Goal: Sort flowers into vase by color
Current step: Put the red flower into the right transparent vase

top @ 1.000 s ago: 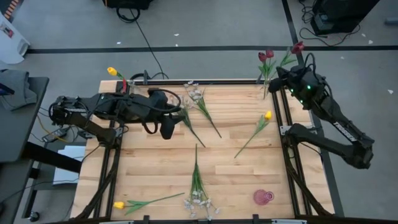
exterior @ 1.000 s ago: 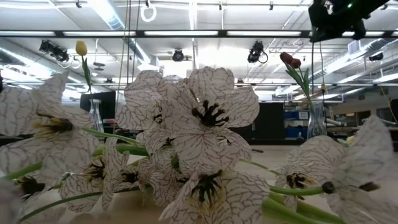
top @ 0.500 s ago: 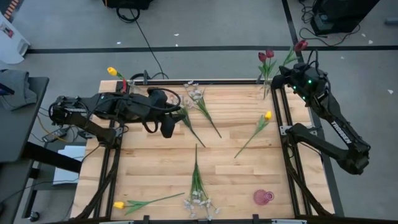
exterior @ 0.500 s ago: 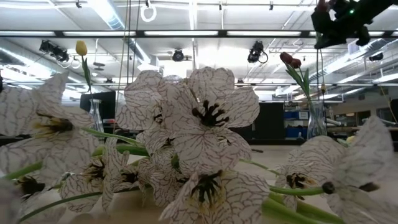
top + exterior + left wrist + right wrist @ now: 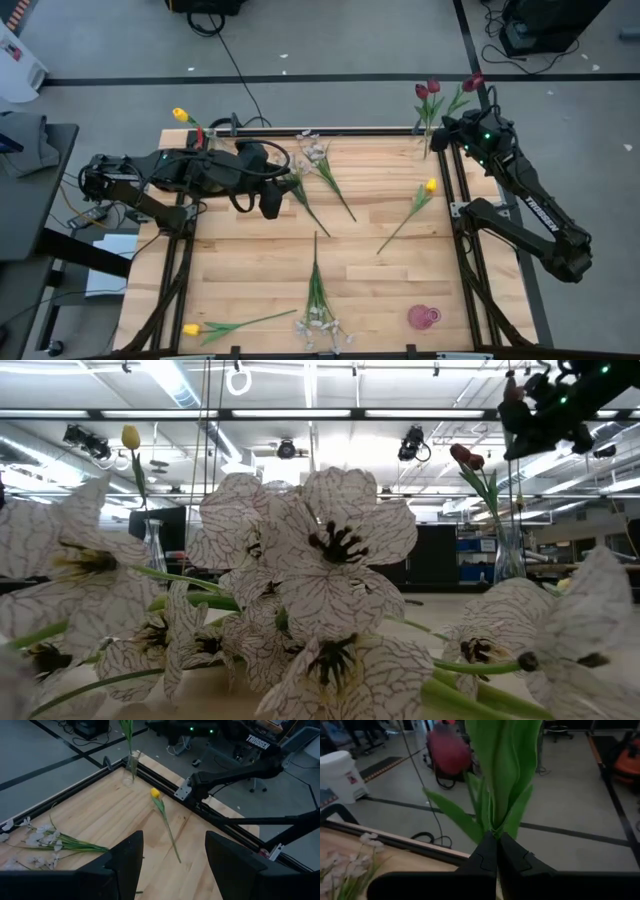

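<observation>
Grey workshop floor surrounds a slatted wooden desk (image 5: 250, 250) with a glass vase at each far corner. The right claw (image 5: 462, 118) hangs just beyond the far right corner, clamped on the green stem of a dark red tulip (image 5: 473, 80) — the right wrist view shows the fingers (image 5: 487, 857) pinched tight at the base of its leaves. Right beside it stands the right-hand vase (image 5: 427, 140), already holding two dark red tulips (image 5: 427, 90). So the step in hand looks like delivery of a third red bloom to the red vase.

The next move calls for finishing lowering the stem into the narrow vase, then letting go; the tulips already inside crowd the opening and could be knocked.

The left claw (image 5: 270, 205) waits over the desk's far left part, fingers apart and holding nothing. A yellow tulip (image 5: 181, 115) stands in the left vase (image 5: 205, 140). On the desk remain a yellow tulip (image 5: 428, 186) near the right edge, another yellow one (image 5: 192, 329) at the near left, and whitish sprays (image 5: 313, 152) far centre and near centre (image 5: 320, 322).
</observation>
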Motion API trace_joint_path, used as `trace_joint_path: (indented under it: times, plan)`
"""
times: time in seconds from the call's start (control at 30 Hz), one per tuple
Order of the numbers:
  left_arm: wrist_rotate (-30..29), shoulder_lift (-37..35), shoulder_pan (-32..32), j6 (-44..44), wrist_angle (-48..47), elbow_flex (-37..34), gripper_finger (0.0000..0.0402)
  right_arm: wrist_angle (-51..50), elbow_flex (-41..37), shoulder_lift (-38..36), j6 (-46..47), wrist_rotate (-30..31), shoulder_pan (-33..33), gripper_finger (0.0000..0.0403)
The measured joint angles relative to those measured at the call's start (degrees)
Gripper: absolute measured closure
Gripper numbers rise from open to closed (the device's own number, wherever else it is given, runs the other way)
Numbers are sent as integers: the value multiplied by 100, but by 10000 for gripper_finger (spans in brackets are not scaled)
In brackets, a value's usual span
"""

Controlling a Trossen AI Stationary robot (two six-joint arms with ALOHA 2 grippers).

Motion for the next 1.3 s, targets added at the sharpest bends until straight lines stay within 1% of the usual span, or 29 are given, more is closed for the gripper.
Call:
trace_joint_path:
  times: [0.13,0.4,0.5,0.6,0.8,0.9,1.1,1.3]
  plan:
    - [0,0,0,-2,-1,0,183,421,-206,6,-24,5,-2,395]
    - [8,0,0,-104,-2,0,183,673,-471,15,-145,417,-4,392]
    - [15,0,0,-163,8,0,183,688,-473,15,-175,659,0,383]
    - [20,0,0,-215,5,0,183,689,-473,17,-182,855,0,363]
    - [20,0,0,-216,1,0,183,673,-473,21,-142,613,0,303]
    - [20,0,0,-216,1,0,183,673,-473,19,-124,611,0,282]
    - [22,0,0,-216,-1,0,183,529,-473,5,-19,566,0,271]
    - [22,0,0,-213,-1,0,183,6,-473,6,-140,364,0,265]
